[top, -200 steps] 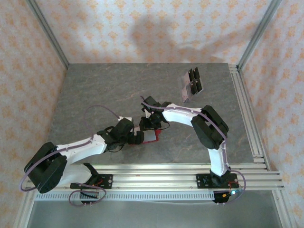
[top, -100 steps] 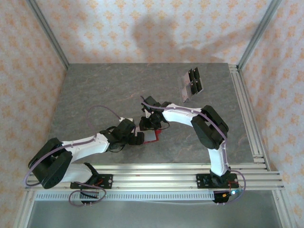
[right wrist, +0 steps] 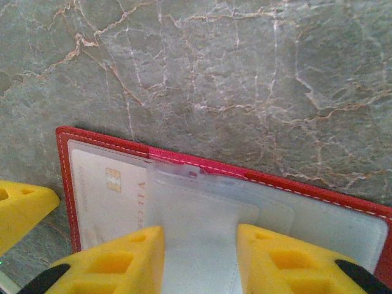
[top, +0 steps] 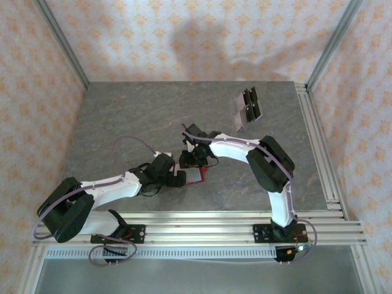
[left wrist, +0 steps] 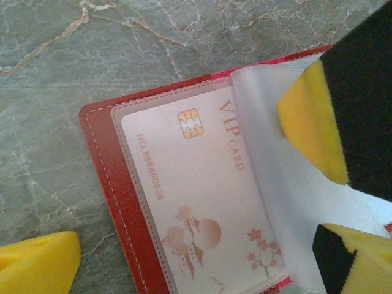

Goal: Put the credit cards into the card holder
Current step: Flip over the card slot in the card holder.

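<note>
The red card holder [top: 196, 177] lies open on the table between both grippers. One pale VIP credit card [left wrist: 196, 184] sits in its left clear sleeve [right wrist: 104, 196]. My left gripper [top: 179, 176] is open, hanging over that card [left wrist: 205, 260] with nothing between its fingers. My right gripper [top: 195, 163] stands partly open [right wrist: 201, 257]. Its yellow fingertips [left wrist: 312, 122] rest on a loose clear sleeve leaf [right wrist: 202, 214], and a strip of that leaf shows in the gap. More credit cards [top: 247, 109], dark grey, lie in a cluster at the back right.
The grey marbled table [top: 122, 122] has free room at the left and back. Aluminium rails run along the near edge [top: 202, 228] and the right side [top: 321, 153]. Patterned walls close in the sides and back.
The left arm's rear links have swung slightly to the right. Both grippers have stayed at the card holder.
</note>
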`<state>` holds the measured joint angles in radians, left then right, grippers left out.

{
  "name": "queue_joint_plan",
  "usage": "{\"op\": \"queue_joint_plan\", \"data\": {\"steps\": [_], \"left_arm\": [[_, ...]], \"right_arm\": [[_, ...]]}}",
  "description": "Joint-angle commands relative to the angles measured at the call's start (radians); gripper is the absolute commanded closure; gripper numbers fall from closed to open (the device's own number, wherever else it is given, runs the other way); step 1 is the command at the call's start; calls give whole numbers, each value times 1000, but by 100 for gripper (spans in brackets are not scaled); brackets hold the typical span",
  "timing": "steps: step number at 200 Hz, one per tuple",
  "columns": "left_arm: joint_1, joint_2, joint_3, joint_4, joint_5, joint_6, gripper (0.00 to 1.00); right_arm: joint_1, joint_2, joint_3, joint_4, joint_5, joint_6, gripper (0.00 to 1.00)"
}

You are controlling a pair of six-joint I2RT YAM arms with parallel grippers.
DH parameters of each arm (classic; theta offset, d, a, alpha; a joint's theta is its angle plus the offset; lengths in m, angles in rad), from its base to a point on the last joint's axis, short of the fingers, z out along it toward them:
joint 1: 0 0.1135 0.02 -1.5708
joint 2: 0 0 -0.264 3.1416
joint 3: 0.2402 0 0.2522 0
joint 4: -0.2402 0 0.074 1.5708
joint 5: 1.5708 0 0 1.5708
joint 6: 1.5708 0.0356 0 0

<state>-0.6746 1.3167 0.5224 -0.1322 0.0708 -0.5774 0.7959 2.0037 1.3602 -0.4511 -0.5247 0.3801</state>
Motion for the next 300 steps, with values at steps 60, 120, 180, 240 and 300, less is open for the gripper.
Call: {"op": "queue_joint_plan", "data": {"steps": [60, 120, 180, 240, 300], "left_arm": [[-25, 30, 15, 49, -17, -6, 1], [-25, 16, -14, 42, -40, -19, 3], [-25, 20, -27, 51, -39, -29, 4], [-26, 30, -32, 65, -36, -31, 4], [-26, 26, -35, 65, -37, -32, 5]], "right_arm": [[3, -26, -13, 12, -21, 20, 64], [-5, -46, -22, 24, -22, 33, 61], [-36, -133, -78, 89, -14, 111, 53], [-41, -189, -157, 137, -12, 167, 52], [-41, -150, -193, 212, -62, 216, 52]]}}
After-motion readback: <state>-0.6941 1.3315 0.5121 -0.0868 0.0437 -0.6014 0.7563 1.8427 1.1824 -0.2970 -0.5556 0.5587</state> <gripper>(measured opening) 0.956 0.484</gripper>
